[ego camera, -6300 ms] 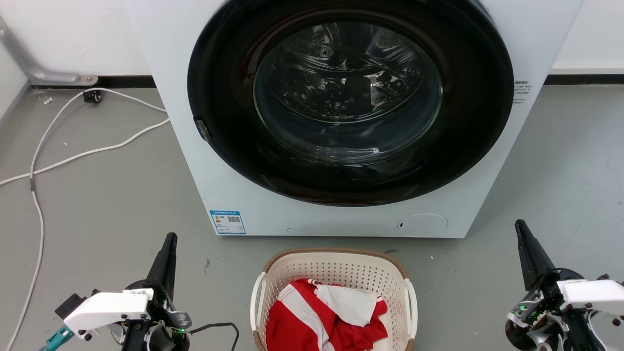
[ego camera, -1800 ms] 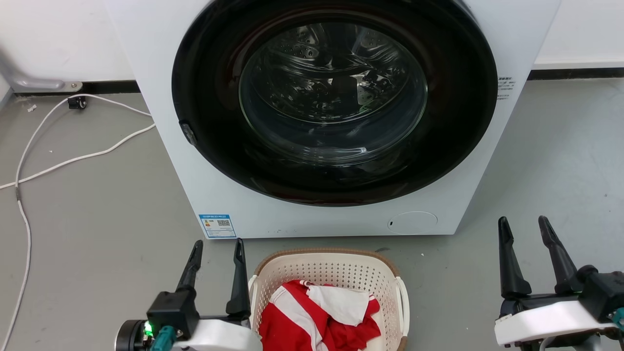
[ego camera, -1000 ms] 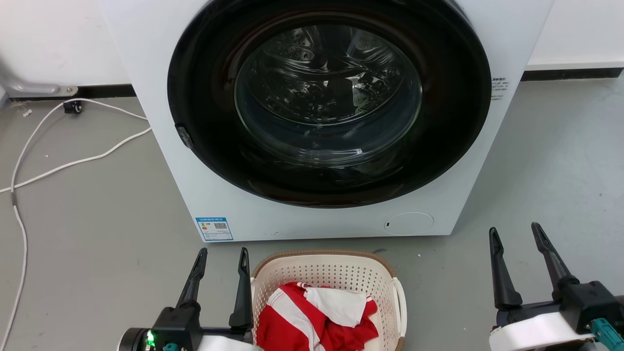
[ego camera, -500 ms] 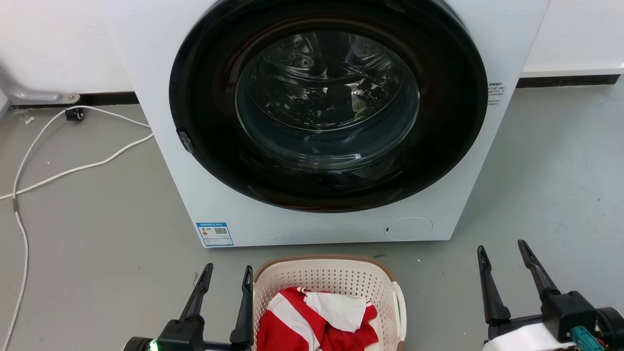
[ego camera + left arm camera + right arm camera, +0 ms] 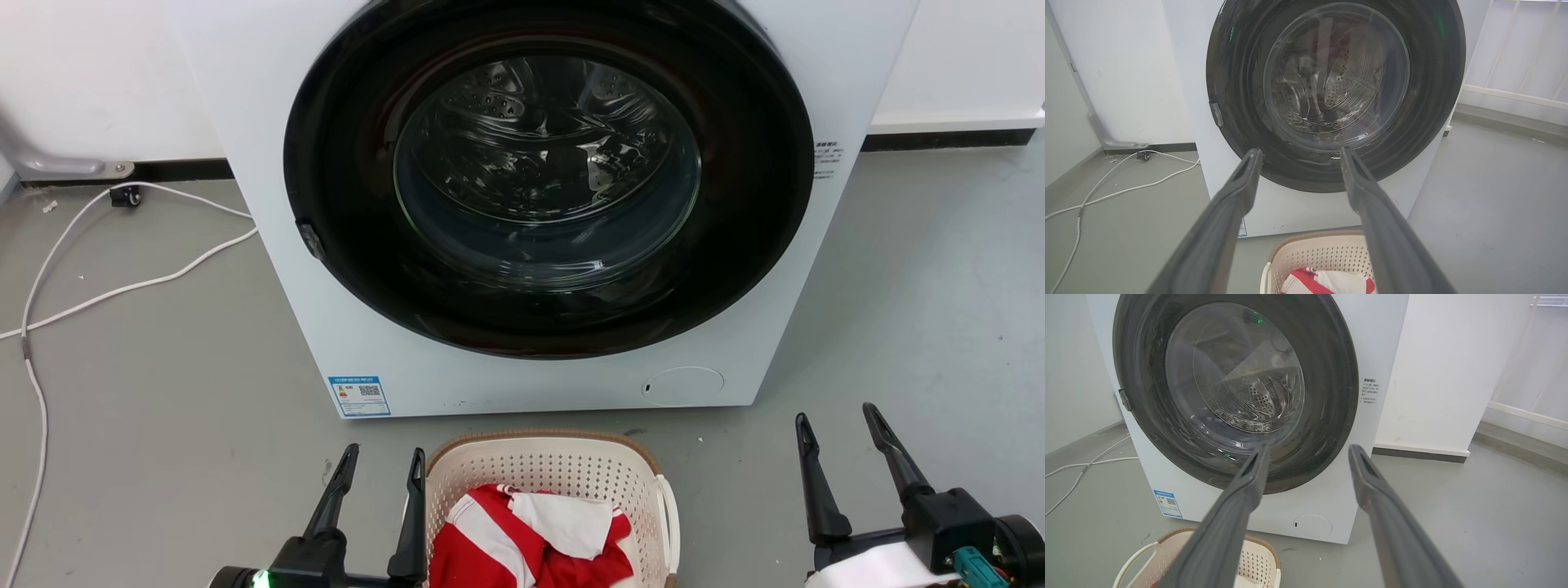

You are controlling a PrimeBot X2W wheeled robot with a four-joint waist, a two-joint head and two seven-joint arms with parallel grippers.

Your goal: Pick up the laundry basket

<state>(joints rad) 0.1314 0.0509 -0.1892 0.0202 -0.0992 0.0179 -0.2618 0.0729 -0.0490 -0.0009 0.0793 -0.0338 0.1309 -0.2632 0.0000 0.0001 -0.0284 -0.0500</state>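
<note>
Status vs. approx. 6 s ago: both claws were then edge-on and well clear of the laundry basket point(image 5: 555, 469). Left claw point(image 5: 385, 451) now sits lower left of centre in head view, jaws spread wide, holding nothing. Its inner finger point(image 5: 412, 514) only looks just beside the basket's left wall. Right claw point(image 5: 836, 413), lower right of frame, is likewise spread and empty, well apart from the right handle point(image 5: 671, 523). Over the last half-sec. there is almost no shift. Washing machine point(image 5: 718, 351) drift in frame = camera motion.

Meaning: neither side's approach looks near complete. No grip and no lift yet. Basket stands on the floor point(image 5: 163, 408) at bottom centre, in front of the machine, with red-and-white cloth point(image 5: 522, 547) inside.

Hidden or unclear:
- Basket's near half is cut off by the bottom edge.
- Finger-to-basket distance cannot be told.
- In left wrist view the left handle point(image 5: 1267, 281) lies low between the two fingers, but their height above it is unreadable.
- Claw bodies are cropped.
</note>
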